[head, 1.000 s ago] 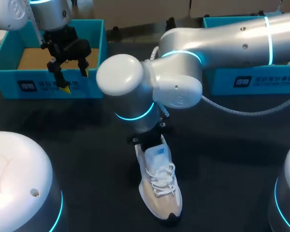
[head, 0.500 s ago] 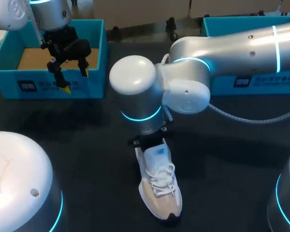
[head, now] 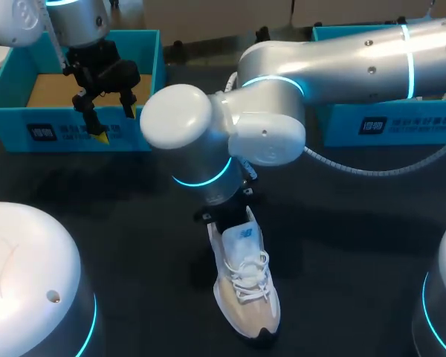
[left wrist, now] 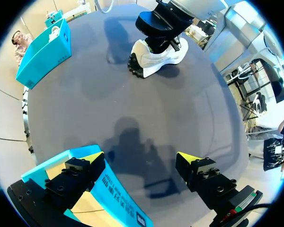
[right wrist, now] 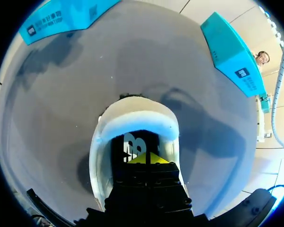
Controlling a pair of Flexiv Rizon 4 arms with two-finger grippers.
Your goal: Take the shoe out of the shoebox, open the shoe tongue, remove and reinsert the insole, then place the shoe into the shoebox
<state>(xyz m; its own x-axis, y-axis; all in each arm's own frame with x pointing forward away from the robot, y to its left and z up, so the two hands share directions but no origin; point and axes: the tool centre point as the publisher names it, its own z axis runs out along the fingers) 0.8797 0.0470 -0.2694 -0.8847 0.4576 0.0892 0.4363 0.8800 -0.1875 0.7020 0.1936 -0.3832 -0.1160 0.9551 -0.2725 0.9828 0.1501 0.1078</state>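
One hand (right wrist: 146,159) apparently sits inside the shoe (head: 245,296).

Dark label (head: 67,132) bearing a white logo and characters, on the front wall of the left shoebox (head: 11,123). A matching label (head: 405,123) stands on the right blue box (head: 342,130). A blue logo (head: 245,233) marks the tongue (head: 241,242) of the shoe (head: 245,297). The characters are too small to read.

A dark, matte surface (head: 357,245) runs from near to far. Under the wrist cameras it looks grey, and soft, blurred shadows (left wrist: 132,142) lie across its bare middle.
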